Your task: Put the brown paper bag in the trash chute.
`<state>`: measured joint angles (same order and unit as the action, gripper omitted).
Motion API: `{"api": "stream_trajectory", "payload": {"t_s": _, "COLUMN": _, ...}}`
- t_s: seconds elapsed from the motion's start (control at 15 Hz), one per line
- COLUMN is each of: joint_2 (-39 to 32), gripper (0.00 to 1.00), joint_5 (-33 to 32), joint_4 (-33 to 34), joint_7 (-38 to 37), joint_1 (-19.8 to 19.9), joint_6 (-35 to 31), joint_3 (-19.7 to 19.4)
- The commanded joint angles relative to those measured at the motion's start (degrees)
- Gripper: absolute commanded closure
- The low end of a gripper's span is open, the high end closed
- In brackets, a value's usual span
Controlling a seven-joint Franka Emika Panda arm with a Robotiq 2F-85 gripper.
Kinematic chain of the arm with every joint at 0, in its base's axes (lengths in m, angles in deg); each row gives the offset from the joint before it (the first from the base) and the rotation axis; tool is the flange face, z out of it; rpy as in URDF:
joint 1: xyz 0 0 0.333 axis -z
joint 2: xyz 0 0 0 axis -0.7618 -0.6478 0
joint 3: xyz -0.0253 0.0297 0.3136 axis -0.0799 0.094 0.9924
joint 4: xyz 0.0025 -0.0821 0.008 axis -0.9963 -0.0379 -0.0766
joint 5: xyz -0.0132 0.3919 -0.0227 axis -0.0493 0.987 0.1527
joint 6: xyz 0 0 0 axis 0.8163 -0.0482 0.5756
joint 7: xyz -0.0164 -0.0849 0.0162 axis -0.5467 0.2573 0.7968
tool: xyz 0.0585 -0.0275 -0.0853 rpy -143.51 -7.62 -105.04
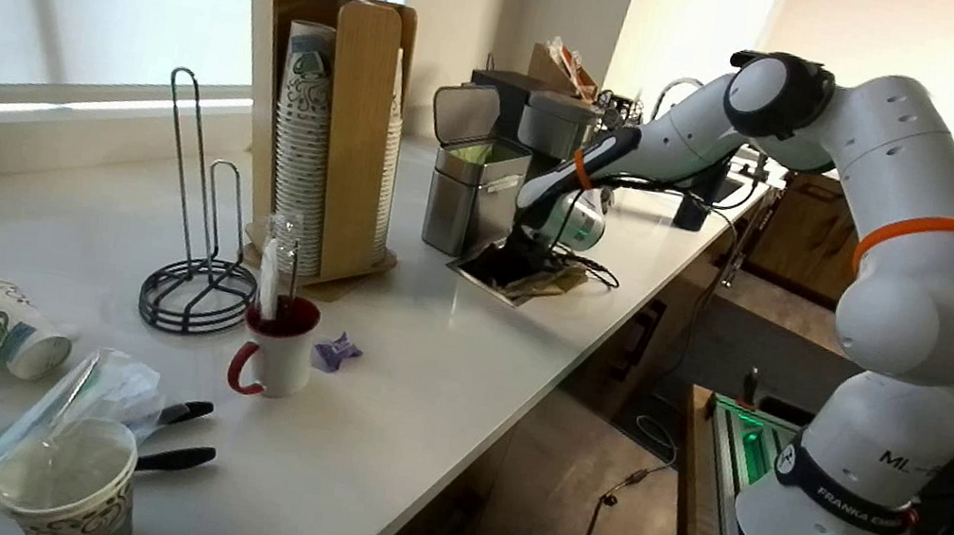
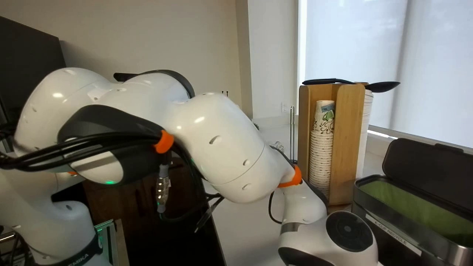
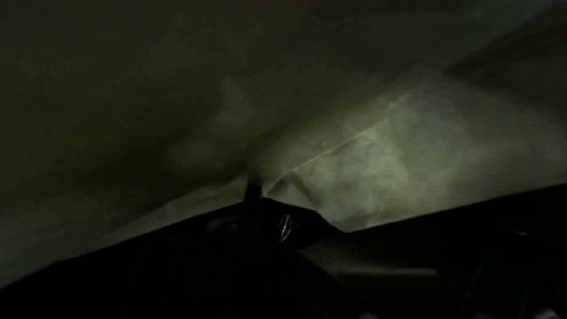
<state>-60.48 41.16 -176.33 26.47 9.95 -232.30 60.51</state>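
The end effector [image 1: 531, 254], its jaws spread wide with no visible grip, hung low by the brown paper bag [image 1: 554, 286], which lay partly across the trash chute [image 1: 489, 267], toward the robot-facing edge of the bench [image 1: 422, 374].

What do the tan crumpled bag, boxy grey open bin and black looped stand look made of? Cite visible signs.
Tan crumpled bag: likely paper, matte; creased in the wrist view. Boxy grey open bin: probably brushed steel, satin; soft sheen. Black looped stand: likely coated metal wire; thin, bent rods.
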Motion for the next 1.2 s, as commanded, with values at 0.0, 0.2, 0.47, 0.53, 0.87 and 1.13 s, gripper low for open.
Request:
{"api": "stream_trajectory", "payload": {"t_s": 0.0, "joint_2": 2.98, "gripper": 0.00, "joint_5": 3.03, "joint_4": -3.53, "joint_7": 4.00, "joint_1": 7.91, "joint_6": -2.57, "joint_3": 7.20}}
{"api": "stream_trajectory", "payload": {"t_s": 0.2, "joint_2": 5.98, "gripper": 0.00, "joint_5": 3.37, "joint_4": -7.54, "joint_7": 7.07, "joint_1": 16.11, "joint_6": -2.89, "joint_3": 13.93}}
{"api": "stream_trajectory", "payload": {"t_s": 0.47, "joint_2": 9.22, "gripper": 0.00, "joint_5": 3.15, "joint_4": -8.40, "joint_7": 5.74, "joint_1": 24.04, "joint_6": -0.61, "joint_3": 20.17}}
{"api": "stream_trajectory", "payload": {"t_s": 0.53, "joint_2": 9.96, "gripper": 0.00, "joint_5": 3.07, "joint_4": -8.54, "joint_7": 5.46, "joint_1": 25.38, "joint_6": -0.23, "joint_3": 21.21}}
{"api": "stream_trajectory", "payload": {"t_s": 0.87, "joint_2": 13.70, "gripper": 0.00, "joint_5": 4.19, "joint_4": -10.75, "joint_7": 5.94, "joint_1": 30.29, "joint_6": 5.51, "joint_3": 25.30}}
{"api": "stream_trajectory", "payload": {"t_s": 1.13, "joint_2": 13.49, "gripper": 0.00, "joint_5": 9.60, "joint_4": -13.50, "joint_7": 12.38, "joint_1": 38.13, "joint_6": 12.42, "joint_3": 35.94}}
